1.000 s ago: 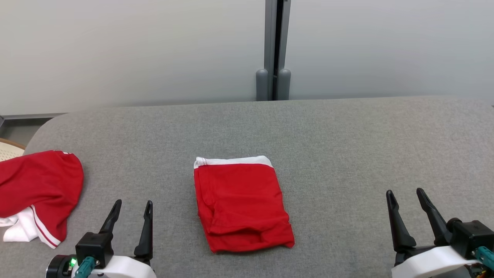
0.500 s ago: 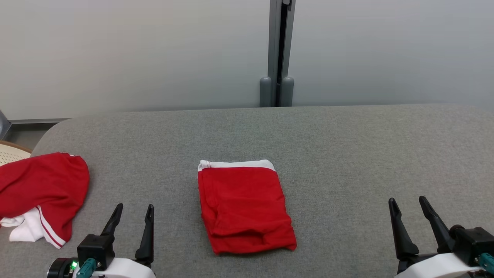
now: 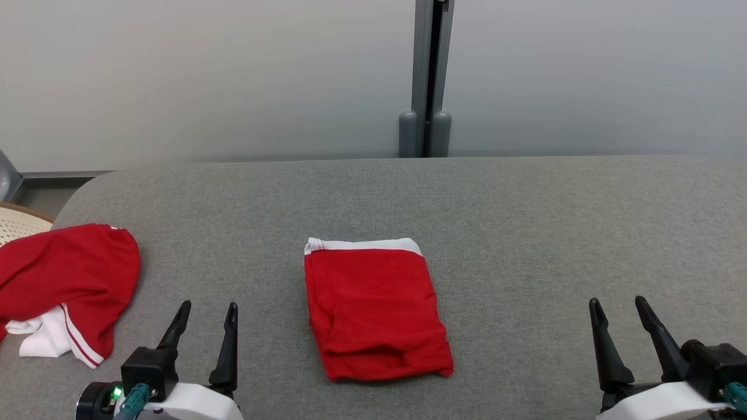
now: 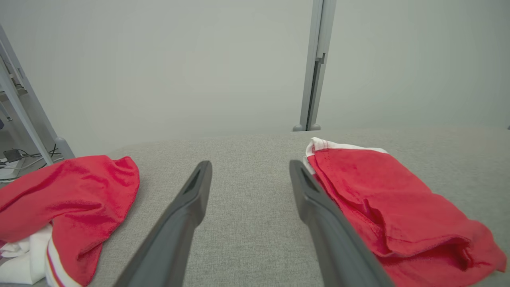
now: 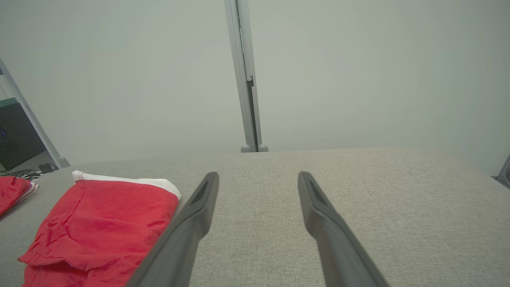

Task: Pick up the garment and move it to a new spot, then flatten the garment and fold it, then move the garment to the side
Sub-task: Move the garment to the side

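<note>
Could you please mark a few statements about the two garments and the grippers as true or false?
1. A folded red garment lies in the middle of the grey surface. True.
2. Its near edge is white. False: the white band runs along its far edge.
3. The left gripper and the right gripper are both open and empty. True.
4. A crumpled garment lies at the robot's left. True.
5. It touches the folded one. False: bare surface separates them.
</note>
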